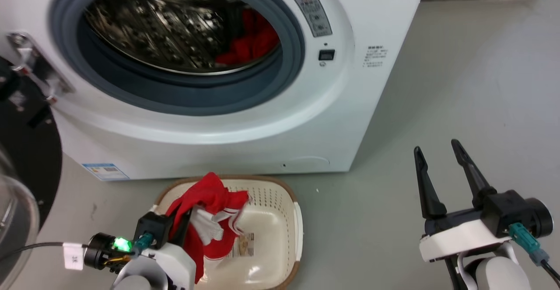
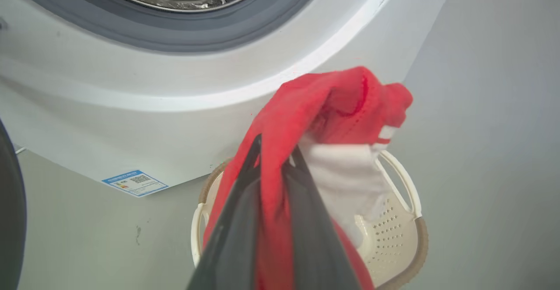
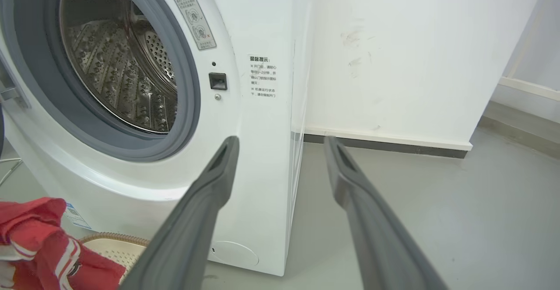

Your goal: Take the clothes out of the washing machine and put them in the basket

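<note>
The white washing machine (image 1: 271, 119) stands with its door open, and a red garment (image 1: 251, 40) lies at the right of its steel drum (image 1: 166, 23). My left gripper (image 2: 275, 150) is shut on another red and white garment (image 2: 332, 106), which hangs over the cream basket (image 1: 280, 202) on the floor in front of the machine. The same garment (image 3: 39, 237) shows at the lower left of the right wrist view, above the basket's rim (image 3: 113, 239). My right gripper (image 1: 437, 148) is open and holds nothing, out to the right over the bare floor.
The dark-rimmed glass door (image 1: 17, 185) hangs open at the left. A white wall with a dark skirting (image 3: 385, 143) runs behind the machine. Grey floor (image 1: 472, 84) spreads to the right of the machine.
</note>
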